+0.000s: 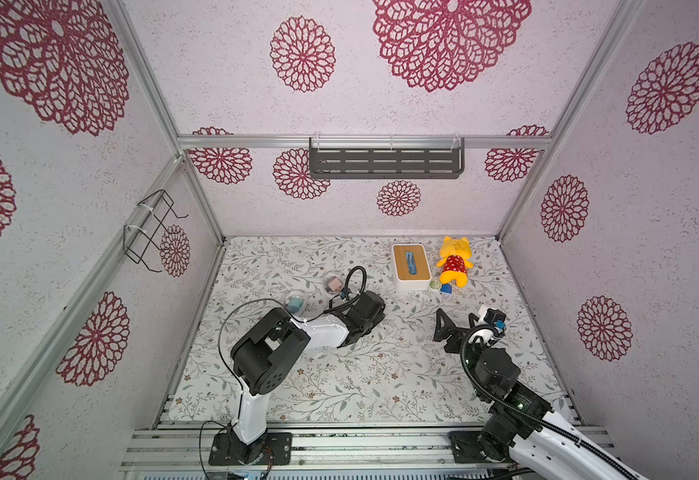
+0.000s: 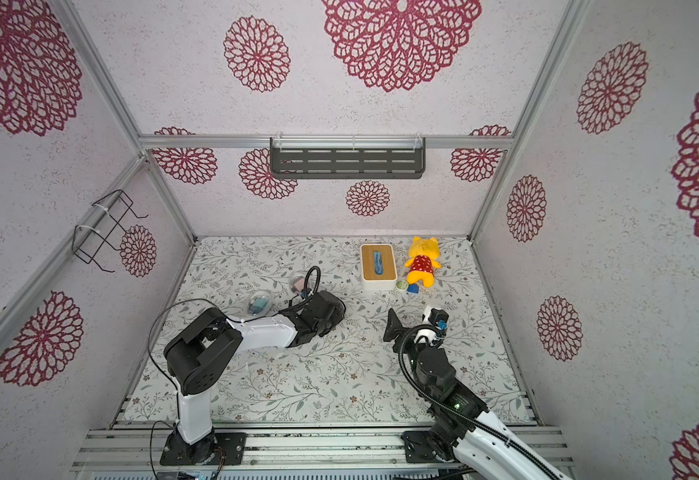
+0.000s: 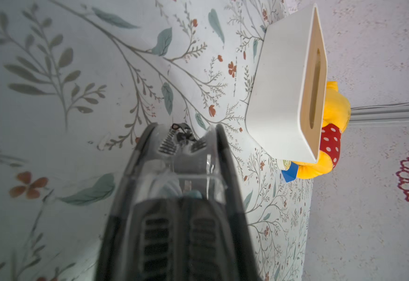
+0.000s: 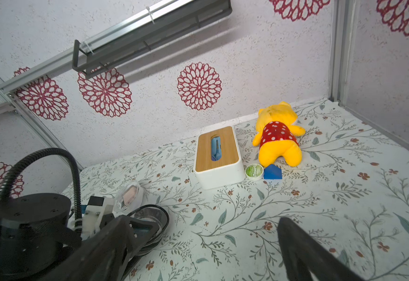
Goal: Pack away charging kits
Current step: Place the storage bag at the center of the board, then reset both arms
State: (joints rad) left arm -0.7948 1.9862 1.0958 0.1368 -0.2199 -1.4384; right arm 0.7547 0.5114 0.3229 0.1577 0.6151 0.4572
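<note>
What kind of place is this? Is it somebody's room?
Probably a robot test booth, not a bedroom: a left arm and right arm bolted to metal rails, wallpapered panels in an aluminium frame, a plush toy as prop.

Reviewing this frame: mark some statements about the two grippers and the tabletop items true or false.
The right gripper stands wide open, holding nothing. True.
The left gripper is closed on a clear oval plastic case. True.
The yellow plush toy lies on top of the white box with wooden lid. False: it lies on the floral table beside the box.
The small dark-blue block sits inside a clear case. False: it rests on the table next to the plush toy.
A pink cube charger sits inside a second clear case. True.
</note>
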